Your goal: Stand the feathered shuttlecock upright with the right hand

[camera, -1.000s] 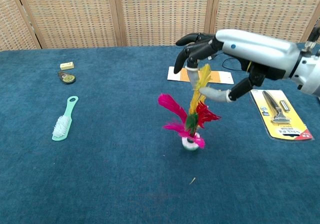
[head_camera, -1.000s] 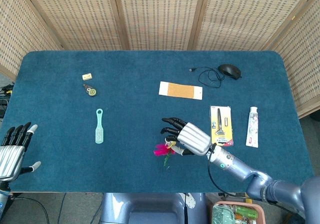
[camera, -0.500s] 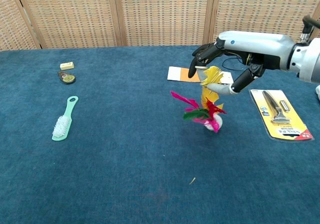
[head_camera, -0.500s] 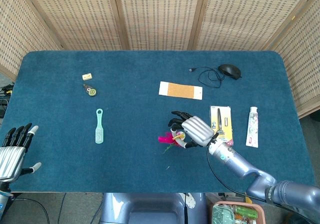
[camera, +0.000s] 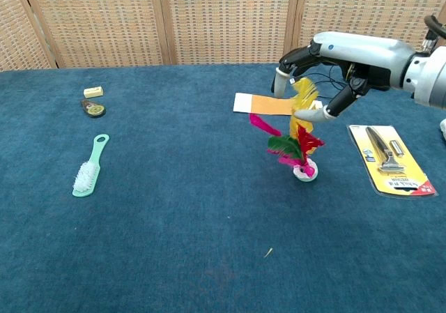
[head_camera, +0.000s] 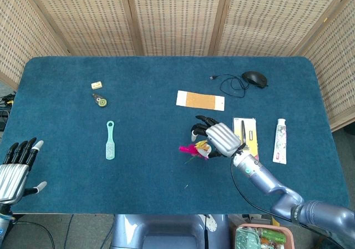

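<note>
The feathered shuttlecock (camera: 295,143) has pink, red, green and yellow feathers on a round white base. It stands on the blue cloth, tilted, base lowest at the right. My right hand (camera: 327,67) pinches its yellow feather from above, thumb under, fingers over. In the head view the shuttlecock (head_camera: 192,149) shows as a pink tuft just left of the right hand (head_camera: 217,140). My left hand (head_camera: 15,166) hovers at the table's near left corner, fingers spread and holding nothing.
A mint brush (camera: 88,169) lies at the left, an eraser (camera: 93,91) and a small disc (camera: 92,108) behind it. An orange card (camera: 267,104) lies behind the shuttlecock. A yellow razor pack (camera: 391,158), a tube (head_camera: 281,141) and a mouse (head_camera: 254,78) with cable are at the right.
My right hand has carried the shuttlecock away from me and to the right, from near the table's front toward the orange card. The left hand has stayed put.
</note>
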You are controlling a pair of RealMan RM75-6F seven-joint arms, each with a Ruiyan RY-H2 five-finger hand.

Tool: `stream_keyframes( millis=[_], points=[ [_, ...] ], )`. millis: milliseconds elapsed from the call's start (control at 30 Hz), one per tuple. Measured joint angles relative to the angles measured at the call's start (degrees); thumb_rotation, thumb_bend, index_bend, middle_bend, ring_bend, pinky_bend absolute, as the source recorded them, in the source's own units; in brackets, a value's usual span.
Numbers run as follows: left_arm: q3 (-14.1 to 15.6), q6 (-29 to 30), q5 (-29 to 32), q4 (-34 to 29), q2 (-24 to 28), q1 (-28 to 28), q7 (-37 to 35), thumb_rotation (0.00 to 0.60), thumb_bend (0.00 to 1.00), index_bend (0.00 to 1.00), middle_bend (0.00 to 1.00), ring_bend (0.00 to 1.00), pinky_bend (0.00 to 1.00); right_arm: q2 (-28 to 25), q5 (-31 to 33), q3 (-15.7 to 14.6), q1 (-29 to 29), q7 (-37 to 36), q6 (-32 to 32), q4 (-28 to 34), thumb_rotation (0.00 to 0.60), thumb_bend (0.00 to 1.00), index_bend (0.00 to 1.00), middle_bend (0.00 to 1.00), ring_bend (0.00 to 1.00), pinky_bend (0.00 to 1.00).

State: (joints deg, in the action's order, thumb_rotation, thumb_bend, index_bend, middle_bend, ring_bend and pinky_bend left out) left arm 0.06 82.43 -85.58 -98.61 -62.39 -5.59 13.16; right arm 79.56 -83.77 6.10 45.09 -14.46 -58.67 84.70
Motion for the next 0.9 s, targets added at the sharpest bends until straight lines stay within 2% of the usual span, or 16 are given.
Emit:
stream_keyframes(
  millis=[100, 267, 333, 400, 467, 567, 733, 900],
  points=[
    [0.10, 0.18, -0.27, -0.05, 0.09, 0.10, -0.22, 0.600, 0.00, 0.00, 0.00, 0.00, 0.00, -0.05, 1.56, 0.85, -0.45, 0.67, -0.14, -0.46, 0.600, 0.23, 0.22, 0.18, 0.06, 0.15],
    [0.29, 0.66, -0.98, -0.24, 0.32, 0.29, -0.64, 0.600, 0.00, 0.00, 0.00, 0.00, 0.00, -1.04, 4.22, 2.26, -1.31, 1.72, -0.15, -0.25, 0.600, 0.22, 0.16, 0.11, 0.02, 0.14],
    [0.39, 0.83, -1.24, -0.32, 0.43, 0.39, -0.91, 0.600, 0.00, 0.00, 0.00, 0.00, 0.00, -1.97, 4.56, 2.60, -1.83, 2.07, -0.51, 0.44, 0.600, 0.17, 0.13, 0.09, 0.00, 0.13],
    [0.48, 1.11, -1.59, -0.39, 0.57, 0.51, -1.17, 0.600, 0.00, 0.00, 0.00, 0.00, 0.00, -2.94, 4.71, 2.89, -2.60, 2.73, -1.64, 1.43, 0.600, 0.04, 0.10, 0.08, 0.00, 0.08],
    [0.55, 1.58, -2.01, -0.46, 0.74, 0.69, -1.47, 0.600, 0.00, 0.00, 0.00, 0.00, 0.00, -3.76, 4.83, 3.16, -3.47, 4.11, -3.36, 2.42, 0.600, 0.00, 0.06, 0.04, 0.00, 0.03],
    [0.33, 2.85, -2.24, -0.27, 0.69, 1.06, -1.34, 0.600, 0.00, 0.00, 0.00, 0.00, 0.00, -5.40, 4.70, 3.44, -5.42, 7.89, -7.42, 4.21, 0.600, 0.00, 0.01, 0.00, 0.00, 0.00],
    [-0.13, 4.90, -2.79, 0.52, 0.46, 1.78, -2.53, 0.600, 0.00, 0.00, 0.00, 0.00, 0.00, -9.53, 2.81, 2.64, -11.04, 17.34, -17.00, 8.08, 0.600, 0.00, 0.00, 0.00, 0.00, 0.00],
    [-0.30, 5.66, -3.68, 1.74, 0.54, 1.97, -4.91, 0.600, 0.00, 0.00, 0.00, 0.00, 0.00, -13.13, -0.79, -0.68, -18.77, 23.22, -25.44, 10.81, 0.600, 0.00, 0.00, 0.00, 0.00, 0.00]
  ],
)
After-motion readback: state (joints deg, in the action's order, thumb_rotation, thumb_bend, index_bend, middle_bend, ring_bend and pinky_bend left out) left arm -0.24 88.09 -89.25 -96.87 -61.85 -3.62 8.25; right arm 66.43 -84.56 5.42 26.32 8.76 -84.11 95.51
